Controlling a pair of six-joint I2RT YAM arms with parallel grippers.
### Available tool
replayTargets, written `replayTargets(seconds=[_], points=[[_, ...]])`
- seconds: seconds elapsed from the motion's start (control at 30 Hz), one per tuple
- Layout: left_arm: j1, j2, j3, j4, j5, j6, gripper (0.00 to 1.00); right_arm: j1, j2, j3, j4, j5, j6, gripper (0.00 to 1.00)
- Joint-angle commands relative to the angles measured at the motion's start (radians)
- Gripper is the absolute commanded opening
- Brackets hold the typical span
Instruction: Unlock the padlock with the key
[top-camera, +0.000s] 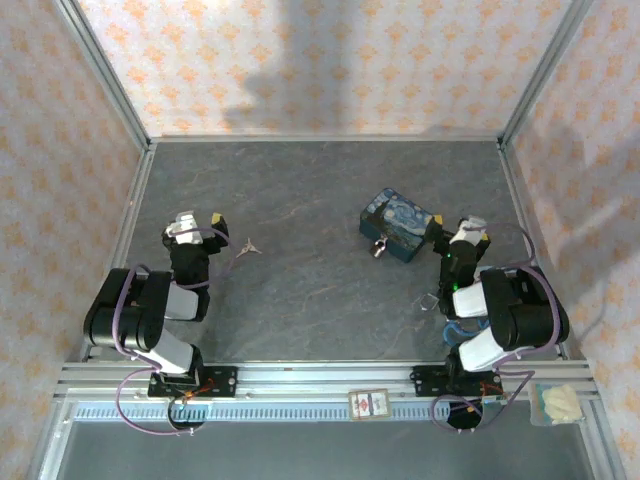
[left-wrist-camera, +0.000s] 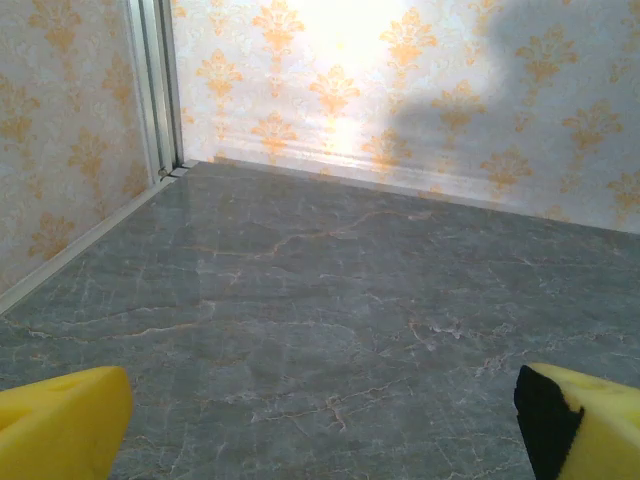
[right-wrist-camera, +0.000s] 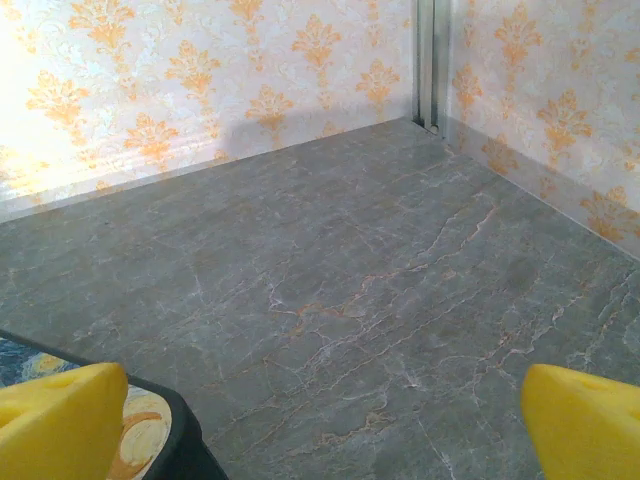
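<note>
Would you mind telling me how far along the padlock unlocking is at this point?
Done: nothing visible yet. The key lies loose on the table, just right of the left gripper. The padlock sits at the near side of the painted box.
In hand: nothing; the left gripper and right gripper are both open and empty.
Left: pick up the key, steady the padlock, insert and turn.

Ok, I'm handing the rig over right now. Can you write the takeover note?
Left end effector: open, empty, just left of the key, which lies loose and untouched.
Right end effector: open, empty, close to the right side of the painted box.
Padlock: at the box's near edge; too small to tell if it's locked.
Done: nothing grasped yet.
Left: pick up the key, steady the padlock, insert, turn.
</note>
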Motion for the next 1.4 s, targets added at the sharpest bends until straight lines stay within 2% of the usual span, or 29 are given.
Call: replayTargets(seconds=[0.0, 0.87, 0.97, 1.2, 1.27, 1.37], points=[[-0.003, 0.002, 0.012, 0.007, 0.019, 0.022, 0.99, 0.0, -0.01, 0.002, 0.043, 0.004, 0.008, 1.0], [-0.004, 0.002, 0.012, 0.004, 0.016, 0.021, 0.99, -0.002, -0.014, 0.0, 0.045, 0.003, 0.006, 1.0], [-0.007, -0.03, 0.01, -0.01, -0.081, -0.008, 0.99, 0.0, -0.088, 0.036, -0.075, -0.001, 0.003, 1.0], [-0.012, -0.278, 0.058, -0.279, -0.207, -0.074, 0.99, 0.015, -0.278, 0.144, -0.404, 0.052, 0.065, 0.98], [-0.012, -0.339, 0.082, -0.358, -0.201, -0.132, 0.99, 0.033, -0.308, 0.195, -0.529, 0.058, 0.1, 0.97], [-0.012, -0.383, 0.166, -0.542, -0.11, -0.246, 0.99, 0.08, -0.331, 0.278, -0.715, 0.032, 0.151, 0.97]])
